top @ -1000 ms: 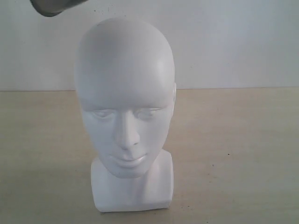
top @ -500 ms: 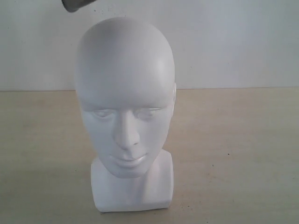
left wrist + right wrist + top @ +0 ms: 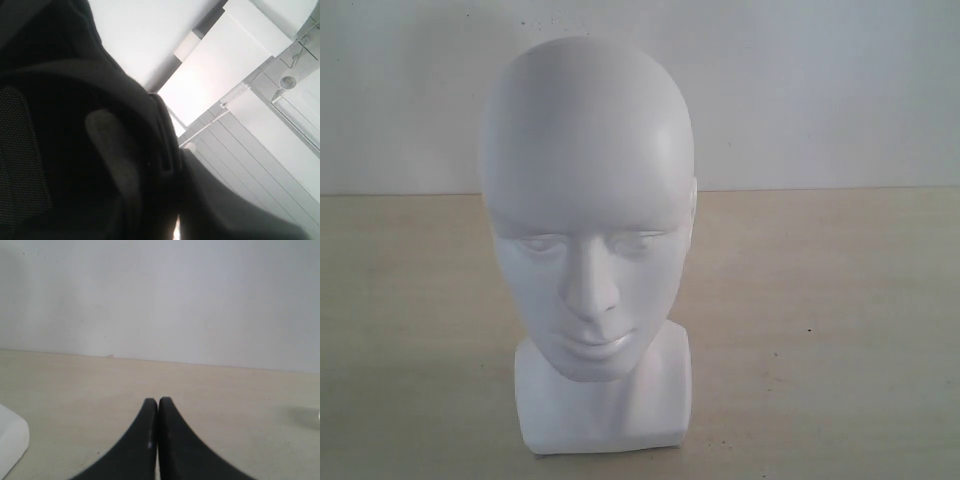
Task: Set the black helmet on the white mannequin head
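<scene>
Though bald, glossy white mannequin head (image 3: 588, 200)

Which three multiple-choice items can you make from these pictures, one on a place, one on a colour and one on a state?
1. Where does the glossy white plastic mannequin head stand?
A. on the beige table top
B. in a basket
C. on a shelf

2. What colour is the lining of the round padded helmet that fills the left wrist view?
A. red
B. yellow
C. black

3. How do the jaws of the right gripper stand?
A. wide open
B. shut together, empty
C. shut on a cup

Key:
1 A, its square base rests on the table.
2 C, the padding and mesh are black.
3 B, the two black tips touch with nothing between them.
</scene>
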Controlling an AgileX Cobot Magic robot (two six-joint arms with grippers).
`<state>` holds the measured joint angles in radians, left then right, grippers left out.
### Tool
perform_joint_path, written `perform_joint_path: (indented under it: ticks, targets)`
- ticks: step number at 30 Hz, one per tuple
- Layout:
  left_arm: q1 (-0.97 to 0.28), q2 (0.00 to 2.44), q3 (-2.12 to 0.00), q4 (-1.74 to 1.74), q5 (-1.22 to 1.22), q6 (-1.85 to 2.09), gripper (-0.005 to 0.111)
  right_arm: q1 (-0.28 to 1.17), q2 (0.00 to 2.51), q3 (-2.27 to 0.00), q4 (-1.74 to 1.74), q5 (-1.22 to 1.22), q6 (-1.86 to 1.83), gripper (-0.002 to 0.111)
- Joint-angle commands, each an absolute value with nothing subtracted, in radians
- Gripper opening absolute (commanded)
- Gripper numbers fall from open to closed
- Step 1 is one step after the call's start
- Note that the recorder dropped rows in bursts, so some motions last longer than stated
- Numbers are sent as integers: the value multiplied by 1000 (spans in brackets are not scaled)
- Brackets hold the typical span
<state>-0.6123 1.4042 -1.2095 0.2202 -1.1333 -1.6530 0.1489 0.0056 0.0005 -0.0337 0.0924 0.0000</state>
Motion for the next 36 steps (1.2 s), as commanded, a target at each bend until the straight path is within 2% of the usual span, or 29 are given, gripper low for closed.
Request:
perform_joint_path:
  ticks: [1, 11, 24, 36]
  targets:
    - [-661, 1445, -1280, 179, -1221, -1610, 4, 149, 0, 0, -36, 86, 0, 0]
    - [-711, 1529, -1316, 202, -1221, -1583, 4, 149, 0, 0, -36, 86, 0, 0]
    - [-710, 1564, -1314, 260, -1221, -1574, 4, 149, 0, 0, -36, 86, 0, 0]
    - [-710, 1531, -1154, 157, -1221, -1595, 4, 149, 0, 0, -36, 86, 0, 0]
